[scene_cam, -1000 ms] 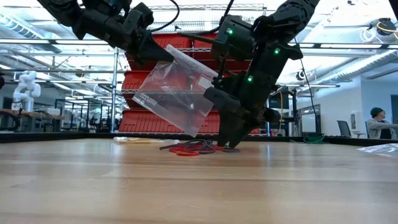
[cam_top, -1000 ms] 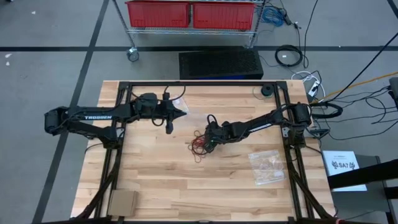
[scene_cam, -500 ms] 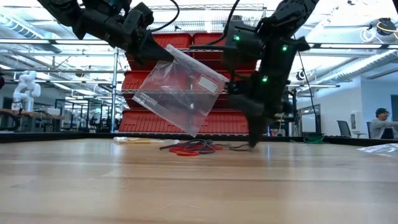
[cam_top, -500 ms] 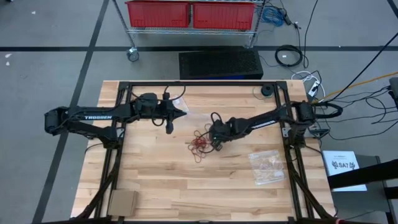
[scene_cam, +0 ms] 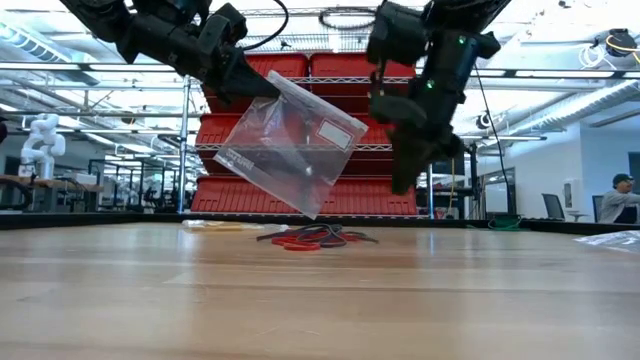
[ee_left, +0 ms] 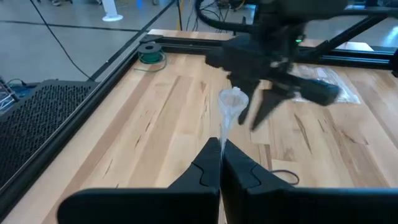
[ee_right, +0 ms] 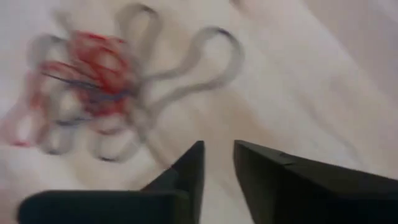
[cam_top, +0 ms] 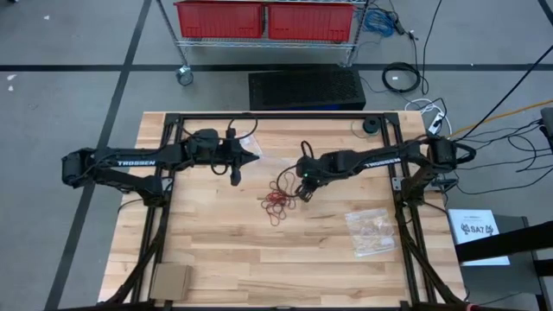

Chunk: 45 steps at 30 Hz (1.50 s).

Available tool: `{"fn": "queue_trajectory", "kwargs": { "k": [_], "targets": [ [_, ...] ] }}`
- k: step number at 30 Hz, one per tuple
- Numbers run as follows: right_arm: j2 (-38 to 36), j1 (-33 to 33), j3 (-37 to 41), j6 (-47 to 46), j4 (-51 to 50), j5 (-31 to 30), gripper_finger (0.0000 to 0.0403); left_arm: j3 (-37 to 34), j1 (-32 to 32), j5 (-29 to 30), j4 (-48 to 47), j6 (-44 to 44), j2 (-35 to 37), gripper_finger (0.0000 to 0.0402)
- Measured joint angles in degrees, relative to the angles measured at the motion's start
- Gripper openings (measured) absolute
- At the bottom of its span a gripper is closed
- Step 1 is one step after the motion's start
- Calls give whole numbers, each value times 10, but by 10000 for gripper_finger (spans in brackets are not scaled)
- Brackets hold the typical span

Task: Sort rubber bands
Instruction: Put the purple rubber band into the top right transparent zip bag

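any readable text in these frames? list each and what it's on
"TROSSEN": white lettering on both arms, high view.
"SA7", roughly: on the white sheet right of the table; its other print is too small to read.
Pale print and a label on the clear bag held by the left tool: blurred, unreadable.
Nothing else legible.

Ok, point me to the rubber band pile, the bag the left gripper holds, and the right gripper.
rubber bands (cam_top: pixel 278 200), high view, middle of the red tangle.
clear bag (scene_cam: pixel 290 150), low view, centre of the hanging plastic.
right gripper (cam_top: pixel 304 196), high view, between its fingertips.
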<state>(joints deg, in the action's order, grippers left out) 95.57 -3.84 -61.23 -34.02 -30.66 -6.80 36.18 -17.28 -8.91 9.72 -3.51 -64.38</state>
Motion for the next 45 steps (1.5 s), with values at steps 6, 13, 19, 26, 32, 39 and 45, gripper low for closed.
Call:
{"fn": "queue_trajectory", "kwargs": {
  "k": [6, 13, 19, 26, 32, 39, 45],
  "targets": [
    [27, 54, -1, -13, 52, 12, 177, 0, 0, 0, -2, -4, 0, 0],
    [69, 122, -1, 67, 132, 4, 207, 0, 0, 0, -2, -14, 0, 0],
    [114, 132, -1, 77, 135, -59, 196, 0, 0, 0, -2, -14, 0, 0],
    [141, 130, -3, 78, 148, -75, 155, 0, 0, 0, -3, -13, 0, 0],
    [136, 128, -2, 88, 145, -100, 16, 0, 0, 0, -2, -13, 0, 0],
    [91, 125, 0, 92, 123, -94, 2, 0, 0, 0, -2, -13, 0, 0],
    [4, 124, 0, 94, 91, -94, 0, 0, 0, 0, 4, -13, 0, 0]
  ]
}}
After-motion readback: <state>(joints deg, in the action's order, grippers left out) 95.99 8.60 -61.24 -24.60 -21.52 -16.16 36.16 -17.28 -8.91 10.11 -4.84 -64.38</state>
